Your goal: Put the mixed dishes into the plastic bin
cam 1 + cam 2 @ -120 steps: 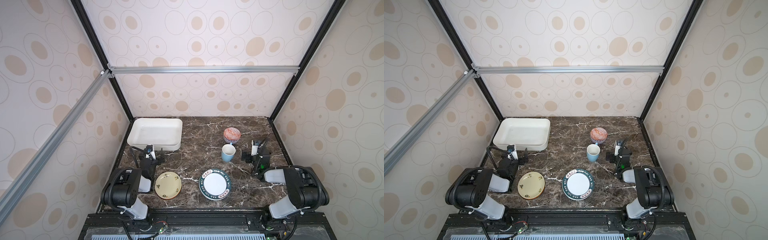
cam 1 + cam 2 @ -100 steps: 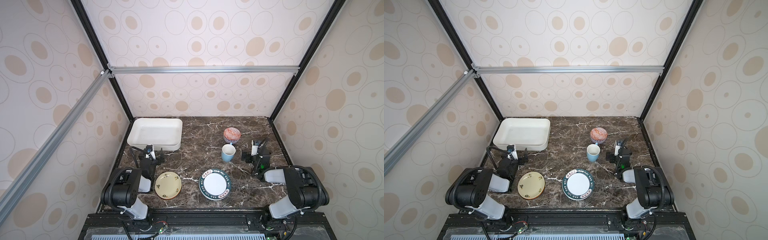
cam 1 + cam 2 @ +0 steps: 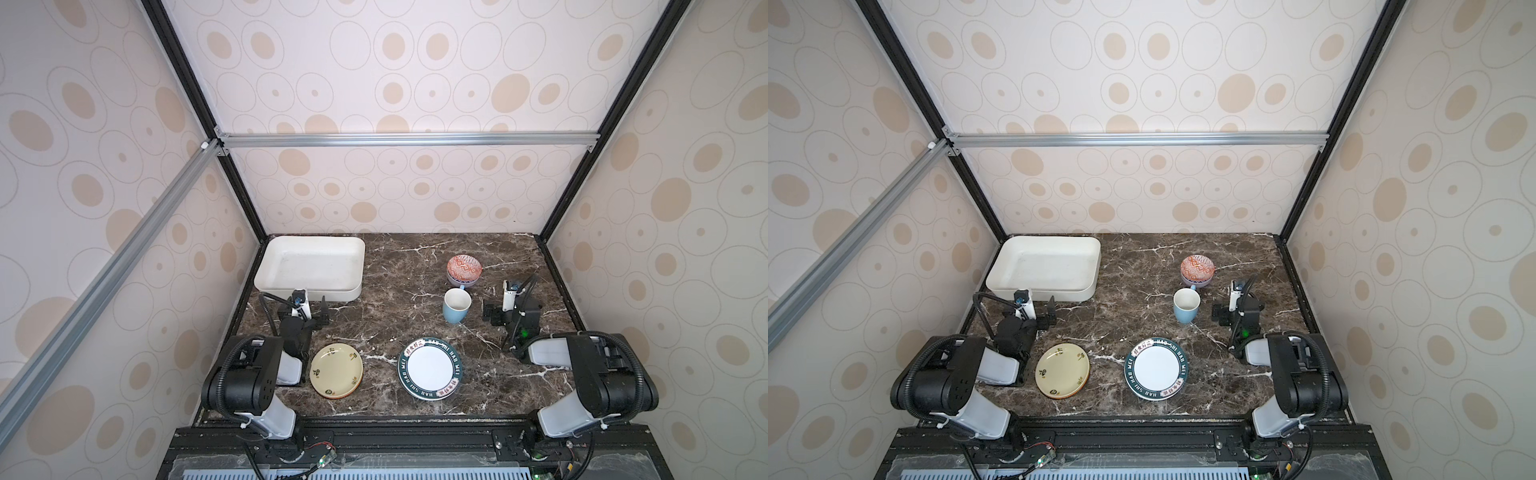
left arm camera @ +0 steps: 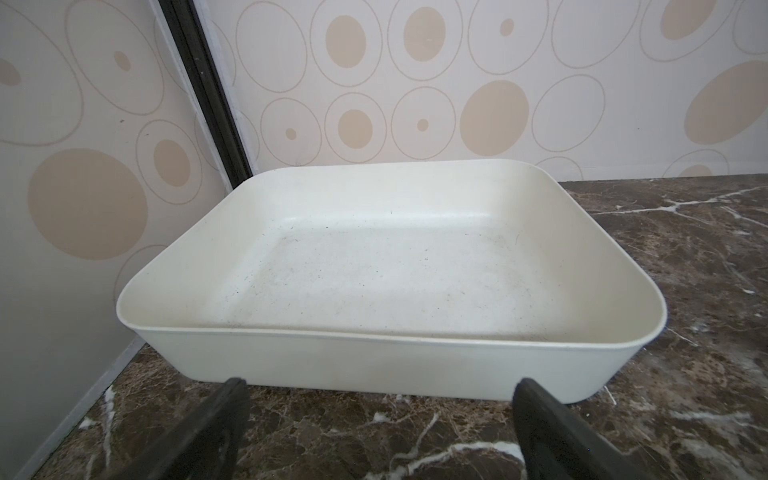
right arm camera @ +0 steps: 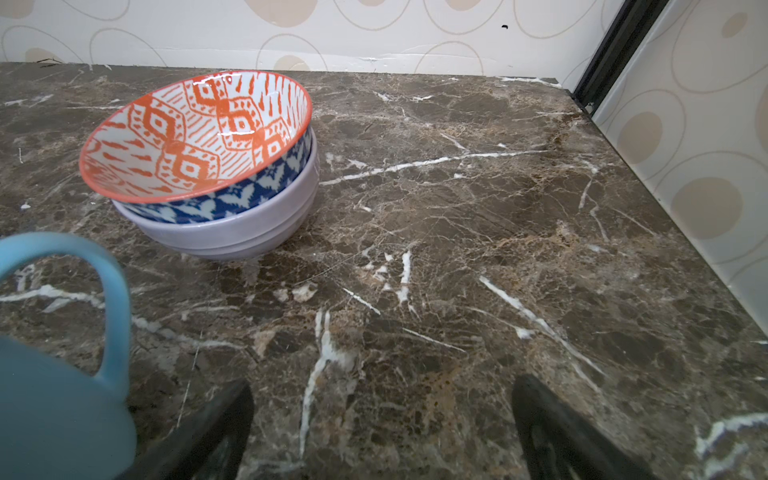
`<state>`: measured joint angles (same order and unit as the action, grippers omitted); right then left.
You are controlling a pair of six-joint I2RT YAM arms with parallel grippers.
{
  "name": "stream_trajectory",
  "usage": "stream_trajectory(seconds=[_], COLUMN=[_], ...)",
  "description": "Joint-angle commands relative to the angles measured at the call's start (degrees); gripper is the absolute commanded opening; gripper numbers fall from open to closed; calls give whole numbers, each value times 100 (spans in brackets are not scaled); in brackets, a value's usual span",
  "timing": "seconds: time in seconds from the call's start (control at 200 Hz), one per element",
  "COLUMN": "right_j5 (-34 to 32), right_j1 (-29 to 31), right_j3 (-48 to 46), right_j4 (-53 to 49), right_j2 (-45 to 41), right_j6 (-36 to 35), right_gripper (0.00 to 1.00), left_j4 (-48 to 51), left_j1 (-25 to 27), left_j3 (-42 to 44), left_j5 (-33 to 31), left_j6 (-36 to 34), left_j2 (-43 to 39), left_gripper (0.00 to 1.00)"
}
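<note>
The white plastic bin [image 3: 345, 293] [image 3: 1044, 266] stands empty at the back left, and its near wall [image 4: 395, 361] shows low in the left wrist view. My left gripper [image 3: 304, 304] [image 4: 382, 386] hovers open just before that wall, holding nothing. A pale yellow plate [image 3: 336, 370] and a green-rimmed white plate [image 3: 430, 368] lie near the front edge. At the back right, a red-patterned bowl [image 3: 464, 266] [image 5: 195, 133] nests in a lilac bowl [image 5: 232, 232]. The light blue mug [image 3: 456, 305] [image 5: 54, 395] stands upright in front of them. My right gripper [image 3: 512, 306] [image 5: 384, 390] is open and empty, to the right of the mug.
The dark marble table [image 3: 395, 299] is walled by patterned panels on three sides with black frame posts at the back corners. Both arm bases sit at the front corners. An orange rim [image 3: 356, 386] peeks from under the yellow plate.
</note>
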<state>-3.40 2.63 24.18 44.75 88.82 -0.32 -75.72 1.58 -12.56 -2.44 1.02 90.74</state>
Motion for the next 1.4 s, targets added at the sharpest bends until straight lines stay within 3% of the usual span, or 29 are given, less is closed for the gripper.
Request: stream_trajectory(seconds=[0.0,0.21,0.35,0.44,0.54,0.6,0.715,0.845,1.02,1.21,1.39], right_j5=[-3,-3,-12,-374,-325,-770,-1451,-1417,-1247,-1220,-963], right_j1=[-31,-30,-26,-26,6,125,274,333,717,1655,2357], right_j3=[42,31,15,38,662,1145,1934,3186,4149,5117,5991], right_j4=[-3,6,36,55,-1719,-2730,-3910,-5506,-6335,-6950,-7410], right_j2=[-78,-78,-92,-162,-759,-1071,-1571,-1558,-1190,-553,181], right_j6=[-45,-54,-39,78,-82,-150,-50,-10,-61,94,379], right_gripper=[100,100,100,100,100,98,98,97,100,100,100], left_j4=[-115,-131,2116,2854,3962,4686,5809,6567,7414,8322,9020], left_j1=[-44,-35,-33,-35,-82,-200,-604,-985,-1437,-1879,-2047], left_j3=[-71,-63,-1054,-1571,-2427,-3034,-4108,-5091,-6349,-7653,-8432], left_j5=[42,-9,-140,-58,-459,-371,148,352,322,337,299], left_j6=[-85,-88,-29,-246,-179,-116,84,180,245,495,306], left_j2=[-30,-100,-788,-983,-1101,-1026,-680,-179,721,1922,2824], left_gripper=[99,99,99,99,99,99,99,99,99,99,99])
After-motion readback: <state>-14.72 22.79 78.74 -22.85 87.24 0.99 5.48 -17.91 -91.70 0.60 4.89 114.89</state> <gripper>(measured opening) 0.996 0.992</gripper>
